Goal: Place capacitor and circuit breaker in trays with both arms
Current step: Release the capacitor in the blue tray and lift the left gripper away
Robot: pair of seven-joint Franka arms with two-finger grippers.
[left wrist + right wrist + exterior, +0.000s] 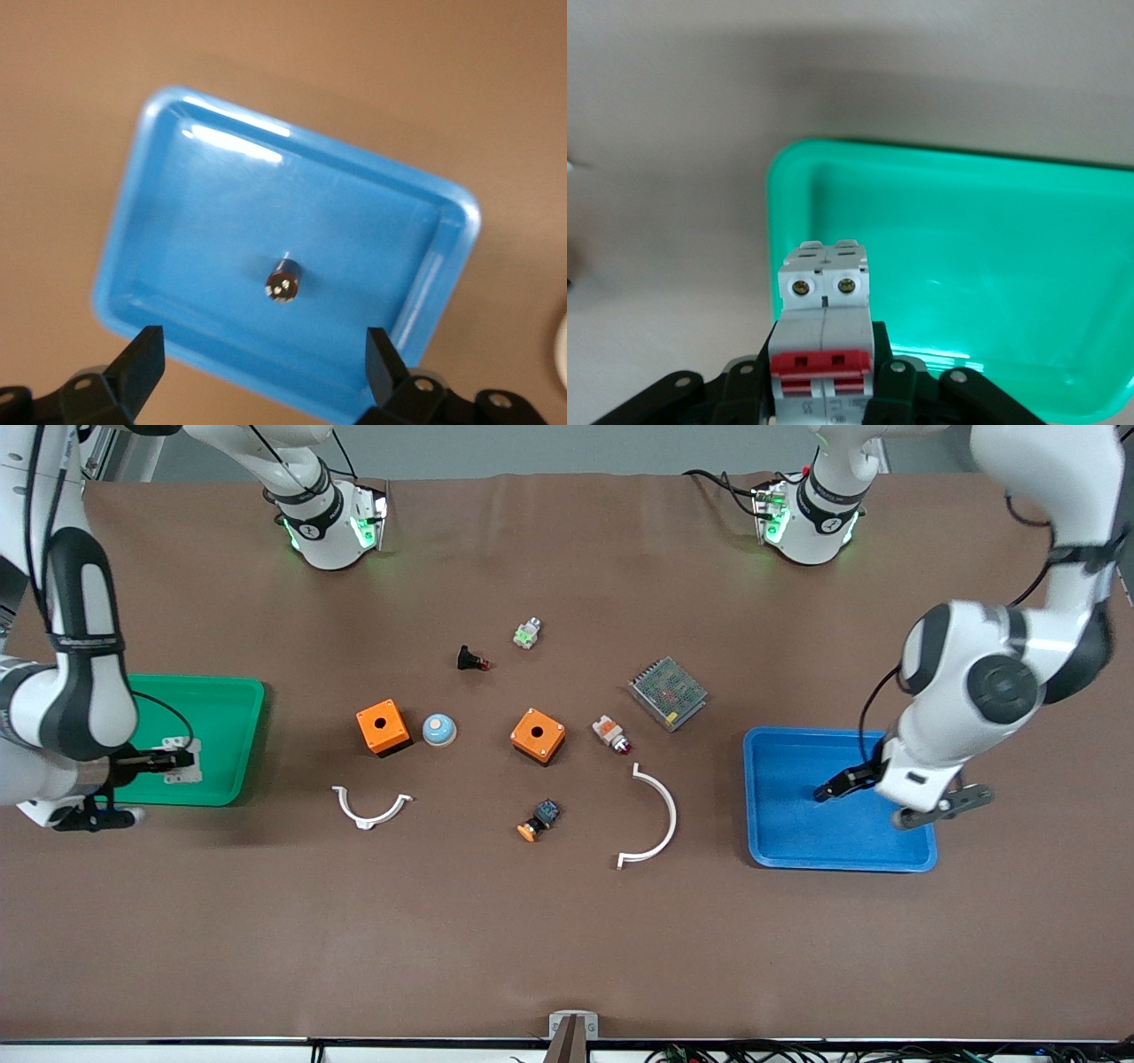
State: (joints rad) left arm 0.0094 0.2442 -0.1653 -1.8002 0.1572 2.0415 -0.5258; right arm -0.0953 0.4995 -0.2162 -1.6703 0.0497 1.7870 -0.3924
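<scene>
The capacitor, a tiny black cylinder with a pale top, lies in the blue tray at the left arm's end of the table. My left gripper hangs open and empty above it, over the blue tray in the front view, where the gripper hides the capacitor. My right gripper is shut on the circuit breaker, a white block with red toggles. It holds the breaker over the green tray, by the tray's edge nearer the table's middle.
Between the trays lie two orange boxes, a blue dome, a black push-button, a white-green part, a mesh-topped metal box, a white-orange part, an orange-capped button and two white curved strips.
</scene>
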